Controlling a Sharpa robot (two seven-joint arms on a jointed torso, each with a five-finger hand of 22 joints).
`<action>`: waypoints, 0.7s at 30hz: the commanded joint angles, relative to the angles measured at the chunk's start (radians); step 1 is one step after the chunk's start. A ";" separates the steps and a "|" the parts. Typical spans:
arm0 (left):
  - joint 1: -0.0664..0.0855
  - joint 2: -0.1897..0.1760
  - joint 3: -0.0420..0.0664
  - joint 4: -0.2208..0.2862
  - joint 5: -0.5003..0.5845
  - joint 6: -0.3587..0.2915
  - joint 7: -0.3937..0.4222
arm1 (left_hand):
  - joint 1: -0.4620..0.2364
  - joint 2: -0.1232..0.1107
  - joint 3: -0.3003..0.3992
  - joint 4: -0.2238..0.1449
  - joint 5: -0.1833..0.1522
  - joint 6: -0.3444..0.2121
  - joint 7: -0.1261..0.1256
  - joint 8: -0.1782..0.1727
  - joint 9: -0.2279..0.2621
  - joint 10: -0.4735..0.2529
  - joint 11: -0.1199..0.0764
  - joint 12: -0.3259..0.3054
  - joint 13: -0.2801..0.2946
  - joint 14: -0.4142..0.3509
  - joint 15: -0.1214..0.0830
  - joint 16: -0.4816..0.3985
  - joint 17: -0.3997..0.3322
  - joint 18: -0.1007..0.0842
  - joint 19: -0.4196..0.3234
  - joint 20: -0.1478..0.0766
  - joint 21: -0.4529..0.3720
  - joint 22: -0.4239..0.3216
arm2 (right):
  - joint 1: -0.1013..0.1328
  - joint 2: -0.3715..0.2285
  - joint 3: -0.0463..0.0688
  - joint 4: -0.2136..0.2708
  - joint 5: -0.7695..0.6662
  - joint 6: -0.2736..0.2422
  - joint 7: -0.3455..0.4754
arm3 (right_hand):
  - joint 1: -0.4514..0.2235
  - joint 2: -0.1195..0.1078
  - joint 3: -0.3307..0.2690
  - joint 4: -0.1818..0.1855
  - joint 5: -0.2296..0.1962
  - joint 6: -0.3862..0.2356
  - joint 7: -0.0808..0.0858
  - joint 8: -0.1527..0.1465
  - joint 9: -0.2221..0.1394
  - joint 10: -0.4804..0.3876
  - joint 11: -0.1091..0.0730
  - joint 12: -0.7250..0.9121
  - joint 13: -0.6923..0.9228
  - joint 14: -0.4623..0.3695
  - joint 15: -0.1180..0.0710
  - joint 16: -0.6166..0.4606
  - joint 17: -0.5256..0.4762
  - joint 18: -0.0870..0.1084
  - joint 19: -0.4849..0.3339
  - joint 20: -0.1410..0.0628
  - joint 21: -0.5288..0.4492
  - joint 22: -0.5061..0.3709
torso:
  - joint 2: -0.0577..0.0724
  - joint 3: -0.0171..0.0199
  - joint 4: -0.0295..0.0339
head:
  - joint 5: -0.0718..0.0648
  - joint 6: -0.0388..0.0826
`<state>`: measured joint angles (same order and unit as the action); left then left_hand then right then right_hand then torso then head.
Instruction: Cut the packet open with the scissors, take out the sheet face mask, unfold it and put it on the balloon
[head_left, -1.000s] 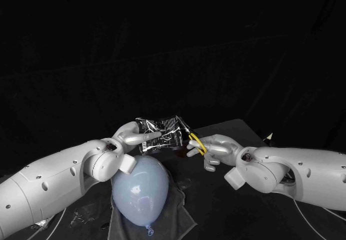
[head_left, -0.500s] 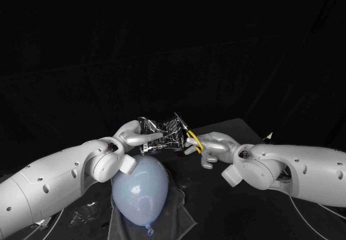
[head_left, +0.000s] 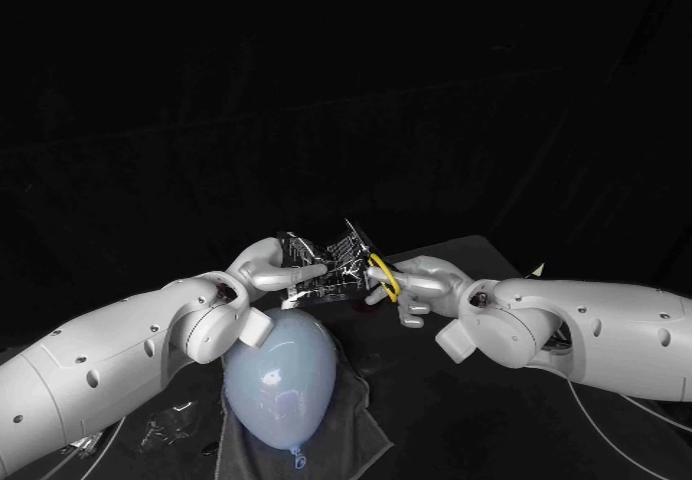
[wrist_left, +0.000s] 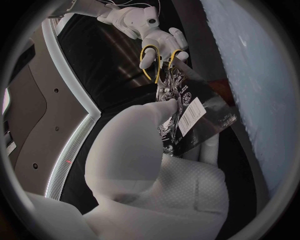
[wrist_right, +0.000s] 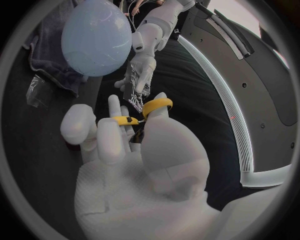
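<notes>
Where the crinkled silver-and-black foil packet (head_left: 320, 268) sits: up off the black tabletop (head_left: 462, 255), above the far end of the balloon, with nothing under it.
Left hand (head_left: 274, 268): our fingers (wrist_left: 164, 106) are clenched on the packet's left side. We hold it upright so that its free right edge faces the blades.
Right hand (head_left: 414, 285): our fingers (wrist_right: 115, 117) are threaded through the loops of the yellow-handled scissors (head_left: 375, 265) and grasp them. The blades point up and away and meet the packet's right edge.
Cut: we judge it to be under way. Whether the foil has parted we cannot tell.
Pale blue oval balloon (head_left: 281, 375): it lies toward the tabletop's near edge on a dark grey cloth (head_left: 353, 425), knot toward us. The cloth probably stops it rolling while it waits for the mask.
Sheet mask: presumably inside the packet, so most of the task lies ahead.
Next: close the blades across the top strip while the left hand stays firm.
Risk: thin foil may fold between the blades rather than shear.
</notes>
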<state>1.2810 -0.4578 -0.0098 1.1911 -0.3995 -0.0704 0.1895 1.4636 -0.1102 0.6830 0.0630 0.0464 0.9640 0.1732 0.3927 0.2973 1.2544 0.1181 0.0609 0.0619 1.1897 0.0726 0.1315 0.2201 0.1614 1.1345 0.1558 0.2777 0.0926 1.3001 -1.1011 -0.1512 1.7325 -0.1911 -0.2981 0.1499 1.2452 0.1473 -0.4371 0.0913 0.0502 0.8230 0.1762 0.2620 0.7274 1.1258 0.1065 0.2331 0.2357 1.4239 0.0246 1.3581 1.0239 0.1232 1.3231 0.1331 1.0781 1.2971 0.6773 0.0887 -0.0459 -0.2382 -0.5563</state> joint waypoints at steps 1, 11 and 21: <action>-0.001 0.001 0.000 0.003 -0.014 -0.002 0.021 | 0.004 0.010 0.000 -0.004 0.003 0.000 0.004 0.003 0.070 0.005 -0.004 0.001 0.001 0.001 -0.001 -0.004 0.001 0.017 -0.001 -0.003 0.004 0.002 | 0.002 -0.003 0.002 -0.004 0.018 -0.035 0.000 | 0.011 0.017 -0.026 -0.009 0.000 0.053 -0.030 0.040 0.014 0.085 -0.032 0.042 0.021 0.019 -0.025 0.014 0.030 -0.021 0.030 -0.022 0.050 0.031 | 0.000 -0.0011 -0.0009 | 0.000 -0.003; -0.001 -0.005 0.000 -0.006 0.019 -0.012 0.024 | 0.004 0.010 0.000 -0.004 0.003 0.000 0.004 0.003 0.070 0.005 -0.004 0.001 0.001 0.001 -0.001 -0.004 0.001 0.017 -0.001 -0.003 0.004 0.002 | 0.003 -0.034 -0.001 0.004 0.011 -0.057 -0.021 | 0.052 0.092 -0.026 -0.042 -0.002 0.188 -0.168 0.327 0.282 0.338 -0.164 0.653 0.629 0.108 -0.137 0.128 0.311 -0.072 0.150 -0.131 0.283 0.162 | -0.001 -0.0008 -0.0004 | -0.001 -0.003; -0.001 -0.026 -0.001 -0.012 0.079 -0.001 0.027 | 0.003 0.011 0.000 -0.005 0.003 0.000 0.004 0.003 0.071 0.004 -0.003 0.001 0.001 0.001 -0.001 -0.005 0.001 0.017 -0.002 -0.003 0.004 0.002 | 0.000 -0.082 -0.009 0.036 0.008 -0.067 -0.001 | 0.058 0.112 -0.026 -0.051 -0.001 0.173 -0.174 0.348 0.332 0.313 -0.170 0.698 0.702 0.109 -0.143 0.138 0.332 -0.077 0.157 -0.138 0.303 0.175 | 0.000 0.0013 -0.0004 | -0.005 0.002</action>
<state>1.2796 -0.4826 -0.0108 1.1786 -0.3656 -0.0782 0.1981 1.4673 -0.1067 0.6829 0.0630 0.0462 0.9621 0.1713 0.3904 0.2973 1.2542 0.1182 0.0608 0.0618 1.1881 0.0742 0.1315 0.2197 0.1606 1.1345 0.1558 0.2776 0.0934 1.3006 -1.1795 -0.1604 1.7629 -0.1783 -0.3593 0.1317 1.2489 0.1990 -0.4421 0.0519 0.0503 0.9599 0.0438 0.5851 1.0599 1.3262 0.0557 0.5454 0.6880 1.4565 -0.0899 1.4895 1.3105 0.0595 1.4627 -0.0003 1.3770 1.3077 0.6769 0.0886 -0.0465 -0.2416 -0.5546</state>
